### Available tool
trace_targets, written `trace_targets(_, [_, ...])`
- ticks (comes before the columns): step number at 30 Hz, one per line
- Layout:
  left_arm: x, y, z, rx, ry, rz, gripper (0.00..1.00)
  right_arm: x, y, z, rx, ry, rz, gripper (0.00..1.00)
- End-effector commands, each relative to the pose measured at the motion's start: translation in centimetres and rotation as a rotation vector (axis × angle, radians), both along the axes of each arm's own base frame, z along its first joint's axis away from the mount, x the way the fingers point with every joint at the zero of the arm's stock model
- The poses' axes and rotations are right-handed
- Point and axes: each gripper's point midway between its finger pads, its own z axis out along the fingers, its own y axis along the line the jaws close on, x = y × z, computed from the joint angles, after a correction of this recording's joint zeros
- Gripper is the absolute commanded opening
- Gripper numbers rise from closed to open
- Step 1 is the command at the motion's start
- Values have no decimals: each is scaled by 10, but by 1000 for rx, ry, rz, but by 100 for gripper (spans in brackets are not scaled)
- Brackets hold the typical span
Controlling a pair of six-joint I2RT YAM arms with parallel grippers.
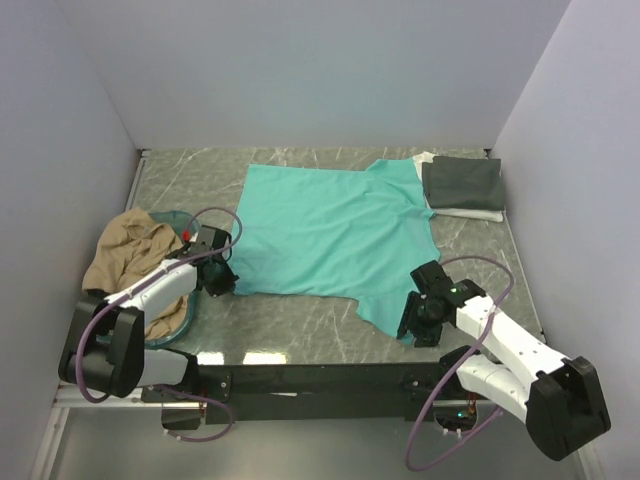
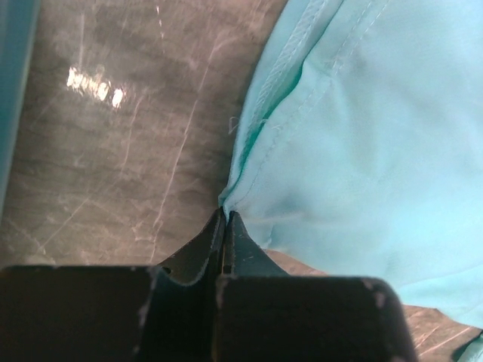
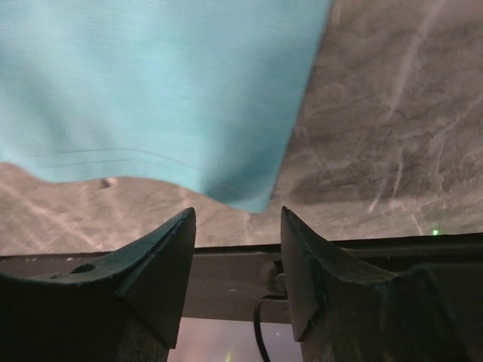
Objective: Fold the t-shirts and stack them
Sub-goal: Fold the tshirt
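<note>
To fold the teal-green cloth t-shirt, our left hand pinches its hem corner; our right hand gapes empty at the sleeve.

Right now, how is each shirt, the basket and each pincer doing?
Teal-green cloth t-shirt: spread flat on the table, unfolded.
Teal see-through plastic basket: upright, cloth heaped in it.
Tan cloth t-shirt: crumpled in that basket.
White cloth t-shirt: folded, bottom of the stack.
Dark grey cloth t-shirt: folded, on the white one.
Left pincer: shut on the teal-green t-shirt's edge.
Right pincer: open, gripping nothing.
</note>
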Motion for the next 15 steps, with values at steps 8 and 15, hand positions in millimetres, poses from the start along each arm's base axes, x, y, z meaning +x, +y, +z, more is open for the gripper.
trace_targets(8, [-6, -2, 1, -18, -7, -26, 1, -2, 0, -18, 6, -8, -46, 50])
trace_targets(15, [-2, -3, 4, -18, -12, -36, 1, 5, -10, -2, -27, -84, -95, 50])
